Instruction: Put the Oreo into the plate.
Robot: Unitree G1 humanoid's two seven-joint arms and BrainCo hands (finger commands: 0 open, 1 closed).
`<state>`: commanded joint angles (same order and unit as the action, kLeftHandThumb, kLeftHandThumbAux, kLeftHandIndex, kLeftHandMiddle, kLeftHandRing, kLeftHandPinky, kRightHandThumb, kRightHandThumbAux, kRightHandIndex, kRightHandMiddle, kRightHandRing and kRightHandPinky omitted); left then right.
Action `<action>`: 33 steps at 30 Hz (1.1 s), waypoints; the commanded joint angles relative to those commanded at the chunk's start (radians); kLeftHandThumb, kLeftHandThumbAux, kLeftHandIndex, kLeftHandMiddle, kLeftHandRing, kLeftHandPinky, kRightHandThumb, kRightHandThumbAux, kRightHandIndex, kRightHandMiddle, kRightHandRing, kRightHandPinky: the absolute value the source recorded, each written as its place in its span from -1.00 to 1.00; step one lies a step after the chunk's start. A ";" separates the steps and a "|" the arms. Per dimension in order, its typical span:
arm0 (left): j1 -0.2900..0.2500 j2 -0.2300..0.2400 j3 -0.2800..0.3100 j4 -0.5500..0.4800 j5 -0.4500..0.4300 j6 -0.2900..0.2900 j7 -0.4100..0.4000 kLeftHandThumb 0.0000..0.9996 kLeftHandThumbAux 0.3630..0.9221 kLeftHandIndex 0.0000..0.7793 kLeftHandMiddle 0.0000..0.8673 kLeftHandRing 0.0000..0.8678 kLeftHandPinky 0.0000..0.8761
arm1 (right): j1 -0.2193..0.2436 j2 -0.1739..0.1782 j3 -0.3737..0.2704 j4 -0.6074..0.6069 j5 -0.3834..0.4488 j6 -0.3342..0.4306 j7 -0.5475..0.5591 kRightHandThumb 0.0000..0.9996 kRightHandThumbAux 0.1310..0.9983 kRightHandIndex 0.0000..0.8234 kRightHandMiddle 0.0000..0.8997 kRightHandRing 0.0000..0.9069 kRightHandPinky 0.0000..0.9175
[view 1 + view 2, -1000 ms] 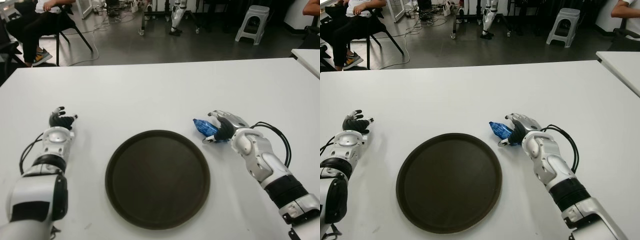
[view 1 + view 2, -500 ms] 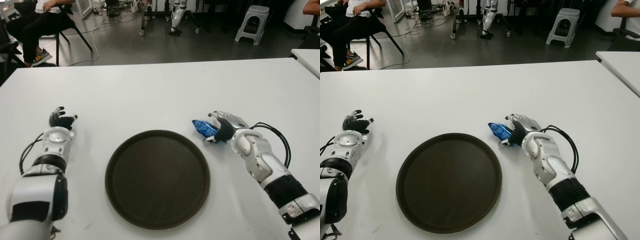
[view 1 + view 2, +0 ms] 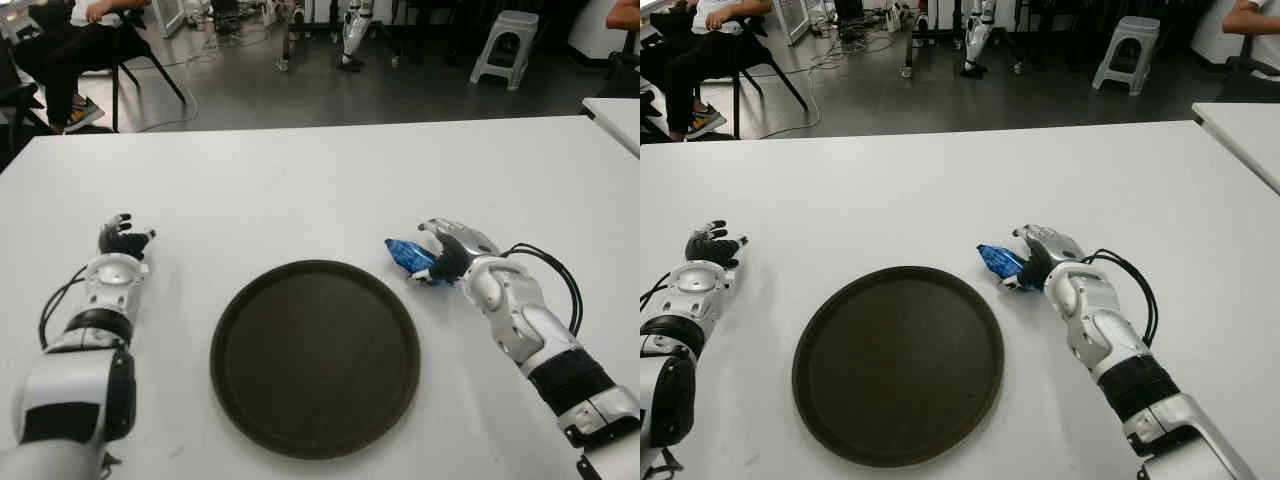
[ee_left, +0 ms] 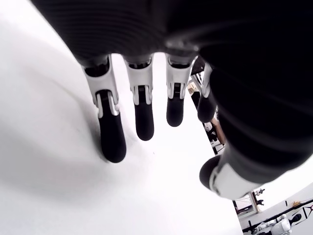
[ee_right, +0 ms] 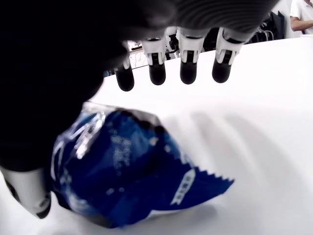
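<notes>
One dark round plate [image 3: 315,358]; one blue Oreo packet [image 3: 410,256]; one white table [image 3: 300,190]. Robot hands: two, left hand [image 3: 122,240], right hand [image 3: 448,256]. Background: one grey stool [image 3: 505,45], perhaps two seated persons, partly cut off.

Two head cameras, set slightly apart, look forward and down over the white tabletop [image 3: 330,190]. Both take in the dark round plate [image 3: 315,358], both forearms and the room's floor beyond the far edge. The left wrist camera sits very close behind the left robot hand [image 4: 146,117], looking along its fingers across the tabletop. The right wrist camera looks from equally near past the right robot hand [image 5: 171,68] at the blue Oreo packet [image 5: 122,171], which the head views also show.
</notes>
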<state>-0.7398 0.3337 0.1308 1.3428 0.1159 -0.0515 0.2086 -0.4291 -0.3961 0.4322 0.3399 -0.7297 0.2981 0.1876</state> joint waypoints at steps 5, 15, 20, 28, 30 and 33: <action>0.000 0.000 0.001 0.000 -0.001 0.000 0.003 -0.31 0.41 -0.57 -0.63 -0.57 -0.51 | -0.001 -0.002 0.001 0.000 -0.001 -0.001 0.011 -1.00 0.14 -1.00 -1.00 -1.00 -1.00; 0.001 -0.001 0.007 -0.001 -0.007 -0.004 -0.001 -0.29 0.41 -0.67 -0.63 -0.59 -0.57 | -0.009 -0.001 0.005 -0.003 -0.012 -0.007 0.023 -1.00 0.22 -1.00 -1.00 -1.00 -1.00; -0.001 -0.001 0.000 -0.001 0.001 0.000 0.000 -0.36 0.39 -0.73 -0.64 -0.59 -0.56 | -0.023 -0.003 0.010 0.001 -0.018 -0.005 0.042 -1.00 0.22 -1.00 -1.00 -1.00 -1.00; -0.003 -0.001 -0.006 0.001 0.008 0.005 0.004 -0.36 0.38 -0.69 -0.66 -0.60 -0.57 | -0.044 -0.017 0.032 -0.005 -0.032 0.011 0.118 -1.00 0.19 -1.00 -1.00 -1.00 -1.00; -0.003 -0.002 -0.005 0.001 0.008 0.005 0.004 -0.35 0.38 -0.67 -0.66 -0.60 -0.58 | -0.048 -0.019 0.035 -0.005 -0.030 0.009 0.131 -1.00 0.18 -1.00 -1.00 -1.00 -1.00; -0.003 -0.003 -0.004 0.001 0.009 0.004 0.006 -0.34 0.37 -0.64 -0.65 -0.59 -0.57 | -0.056 -0.021 0.039 -0.005 -0.026 0.011 0.153 -1.00 0.16 -1.00 -1.00 -1.00 -1.00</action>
<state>-0.7425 0.3310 0.1268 1.3440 0.1245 -0.0471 0.2143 -0.4851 -0.4169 0.4713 0.3350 -0.7562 0.3087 0.3408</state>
